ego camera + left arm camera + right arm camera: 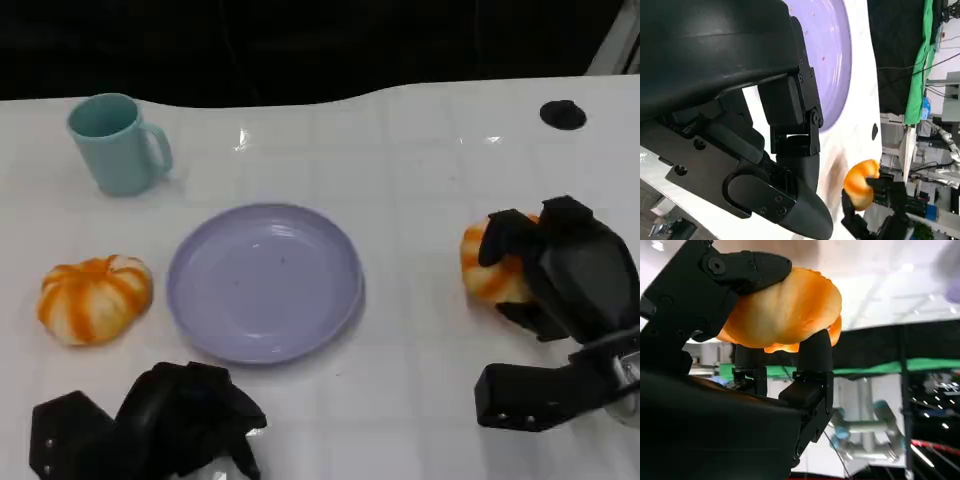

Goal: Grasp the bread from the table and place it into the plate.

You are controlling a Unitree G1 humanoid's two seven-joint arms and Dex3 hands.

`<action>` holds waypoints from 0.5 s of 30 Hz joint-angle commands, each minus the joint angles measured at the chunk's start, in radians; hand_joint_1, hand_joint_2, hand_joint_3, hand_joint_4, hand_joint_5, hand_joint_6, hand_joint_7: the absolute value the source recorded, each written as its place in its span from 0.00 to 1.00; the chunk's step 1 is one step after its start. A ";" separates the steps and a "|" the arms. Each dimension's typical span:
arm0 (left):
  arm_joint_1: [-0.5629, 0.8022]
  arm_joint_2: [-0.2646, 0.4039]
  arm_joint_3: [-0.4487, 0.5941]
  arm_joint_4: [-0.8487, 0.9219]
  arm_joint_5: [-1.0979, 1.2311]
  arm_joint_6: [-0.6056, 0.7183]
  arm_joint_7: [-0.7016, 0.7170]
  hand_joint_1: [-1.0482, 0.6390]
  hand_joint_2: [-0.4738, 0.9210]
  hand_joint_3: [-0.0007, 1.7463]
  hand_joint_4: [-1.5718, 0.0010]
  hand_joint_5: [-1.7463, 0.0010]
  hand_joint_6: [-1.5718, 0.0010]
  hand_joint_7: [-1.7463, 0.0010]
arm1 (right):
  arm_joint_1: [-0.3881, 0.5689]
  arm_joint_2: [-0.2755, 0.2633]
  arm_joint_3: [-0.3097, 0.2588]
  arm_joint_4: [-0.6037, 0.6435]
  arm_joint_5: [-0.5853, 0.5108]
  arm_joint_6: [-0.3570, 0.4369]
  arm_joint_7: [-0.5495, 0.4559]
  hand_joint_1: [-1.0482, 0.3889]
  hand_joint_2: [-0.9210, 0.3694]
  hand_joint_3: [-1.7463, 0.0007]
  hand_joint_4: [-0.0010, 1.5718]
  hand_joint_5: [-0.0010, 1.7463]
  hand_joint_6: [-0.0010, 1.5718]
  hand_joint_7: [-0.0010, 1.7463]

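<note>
Far left of the white table point(420, 400): teal mug point(115, 143) upright at the back, handle toward the plate. In front of it an orange-and-white striped bread point(94, 298) lies on the table, just left of the plate, not touching it. Left hand point(170, 420) sits low at the near edge, in front of the plate's near-left rim, fingers curled in with nothing in them; touches neither bread nor plate. Centre: lavender plate point(265, 282) with nothing on it. Left wrist view shows the plate's rim point(837, 55) past the left hand's fingers point(795, 135), and the far bread point(861, 184) held by the other hand. Right: second orange bread point(490, 268), well right of the plate, gripped by the right hand point(555, 270), fingers wrapped over its top and side. Right wrist view: fingers point(747, 267) clamp the bread point(785, 312) from above and below. Can't tell if it is lifted off the table. Small black round object point(563, 114) at the far right back.
</note>
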 commanded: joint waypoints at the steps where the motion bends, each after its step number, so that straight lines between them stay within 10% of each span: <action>1: 0.005 0.012 0.007 -0.004 -0.005 0.001 0.005 0.00 0.90 0.00 0.05 0.47 0.00 0.72 | -0.009 -0.011 -0.003 -0.089 0.004 -0.043 -0.025 0.64 0.51 0.28 0.62 1.00 0.47 1.00; 15: 0.003 0.009 0.000 0.004 0.002 -0.010 0.002 0.00 0.91 0.00 0.05 0.47 0.00 0.72 | -0.056 0.109 0.007 -0.279 0.007 -0.048 0.137 0.61 0.50 0.23 0.63 1.00 0.50 0.95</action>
